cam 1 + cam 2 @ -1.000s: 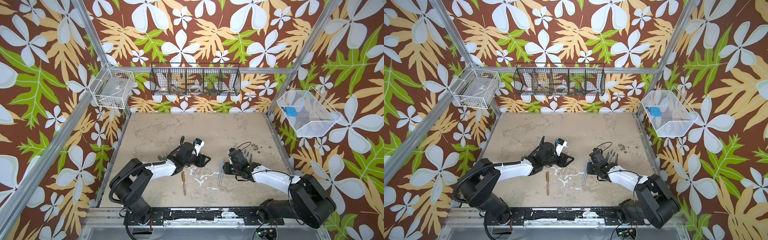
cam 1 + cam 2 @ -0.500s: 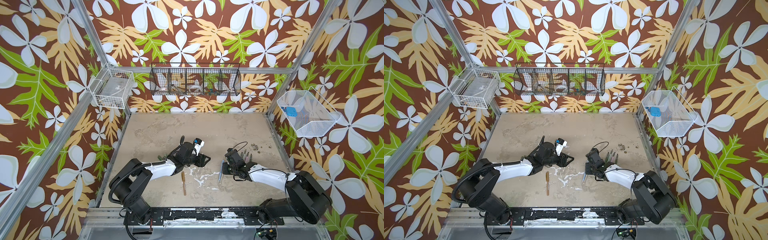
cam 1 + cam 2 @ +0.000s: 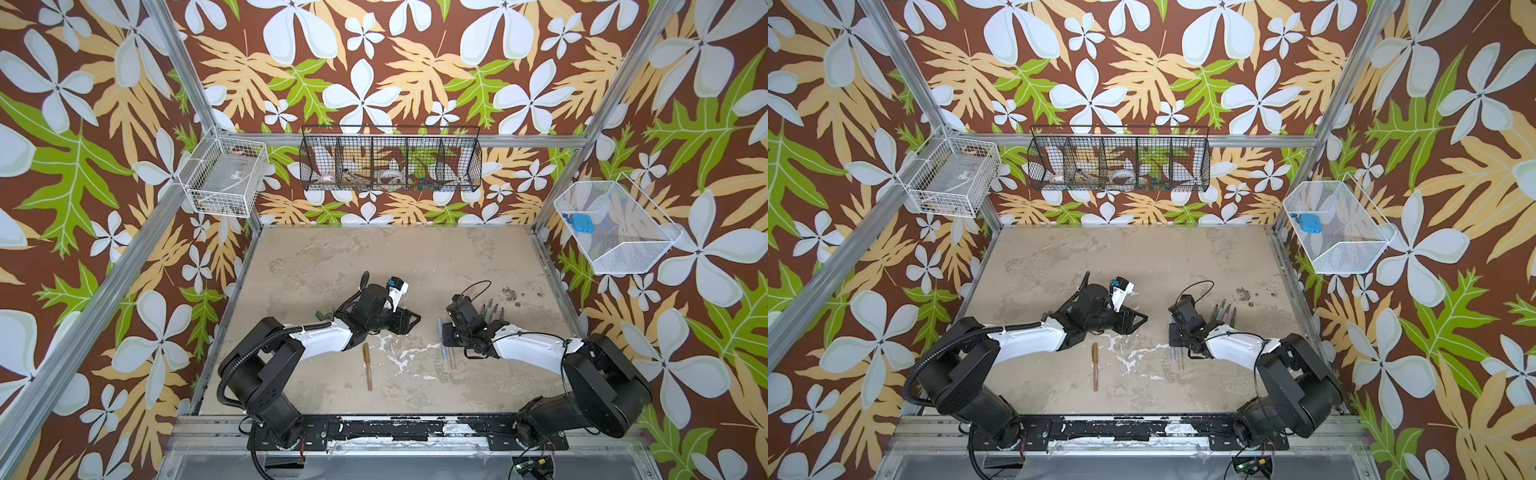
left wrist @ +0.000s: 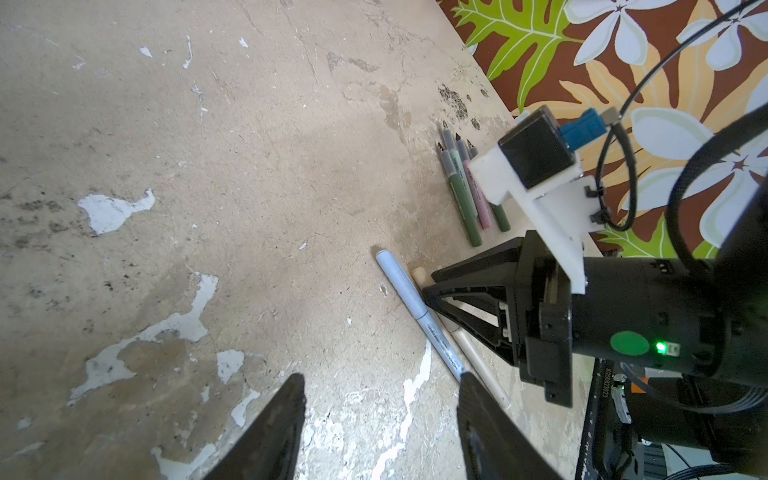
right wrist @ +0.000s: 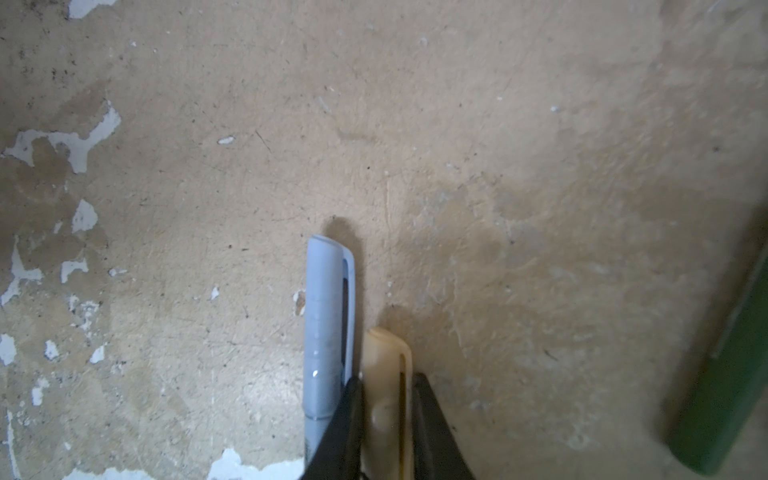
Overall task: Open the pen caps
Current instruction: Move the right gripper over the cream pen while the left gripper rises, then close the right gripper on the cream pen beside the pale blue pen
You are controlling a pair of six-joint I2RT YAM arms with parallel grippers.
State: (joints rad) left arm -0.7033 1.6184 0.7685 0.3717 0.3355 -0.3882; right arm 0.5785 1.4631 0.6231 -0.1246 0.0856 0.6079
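- The right fingers [image 5: 434, 436] are pinching the beige cap [image 5: 386, 357] from both sides, with its rounded end sticking out past them.
- The left fingers [image 4: 278, 432] are standing wide apart over bare desk, holding nothing.
- The beige cap is lying flat on its pen. It is matte cream with a slotted clip along one side.
- The light blue cap [image 5: 328, 307] is lying parallel and just beside it, reaching further out. It also has a clip and is sitting on its pen.
- In both top views this pair is lying right of the desk's middle, toward the front.
- A brown pen [image 3: 367, 365] is lying alone near the front centre, between the two arms.
- A row of uncapped pens [image 4: 465, 195] in sage green, pink and dark green, with dark pointed tips, is lying near the right wall.
- The desk [image 3: 415, 257] is showing a worn beige surface with white chipped patches.
- Brown wallpaper [image 3: 374, 83] with white flowers and green and tan leaves is covering the walls.
- A black wire basket [image 3: 390, 164] is hanging on the back wall, and white baskets are hanging at either side.
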